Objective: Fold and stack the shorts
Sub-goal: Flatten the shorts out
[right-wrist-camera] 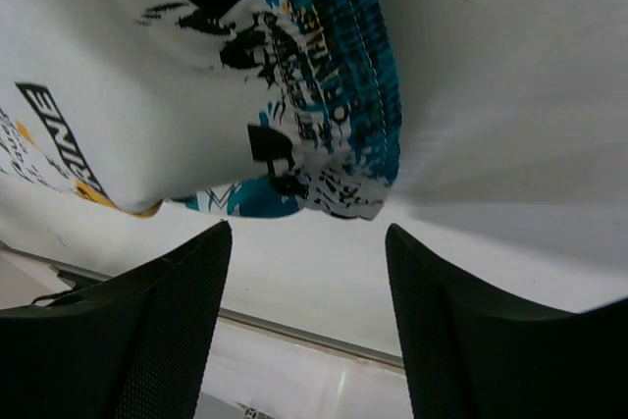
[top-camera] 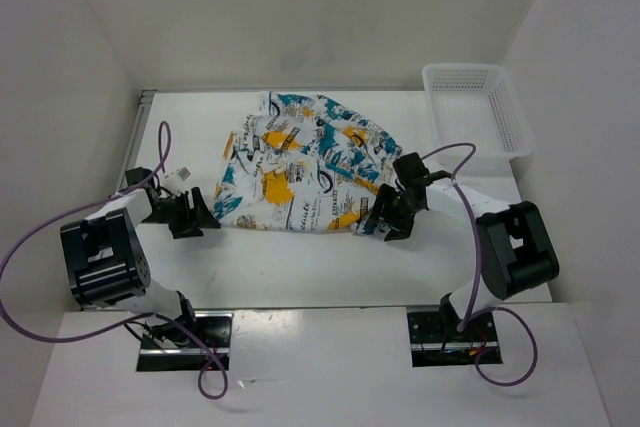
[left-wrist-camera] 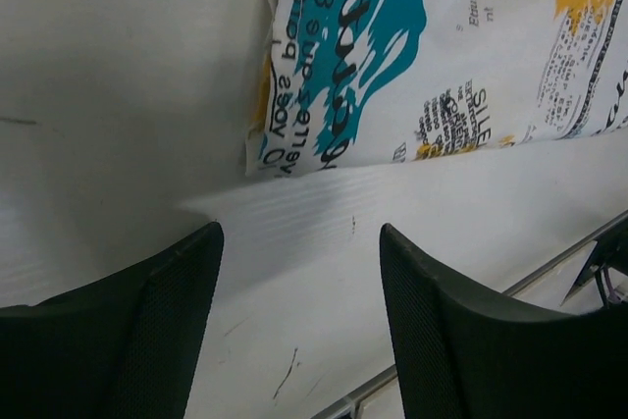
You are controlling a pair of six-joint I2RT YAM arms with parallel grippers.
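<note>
Jaws spread and empty, our left gripper (top-camera: 192, 217) sits at eight o'clock of the shorts (top-camera: 300, 162), just short of their near-left corner, probably lined up for a paired pinch. The shorts lie rumpled in the middle of the table (top-camera: 300, 267). Our right gripper (top-camera: 385, 219), at four o'clock, likewise gapes on nothing, fingertips just off the teal hem. At two o'clock the white mesh basket (top-camera: 478, 107) stands well apart.

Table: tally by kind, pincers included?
Soft white printed fabric shorts: 1
White plastic mesh basket: 1
Black two-finger pincers: 2 (left pincer, right pincer)
Total: 4
</note>
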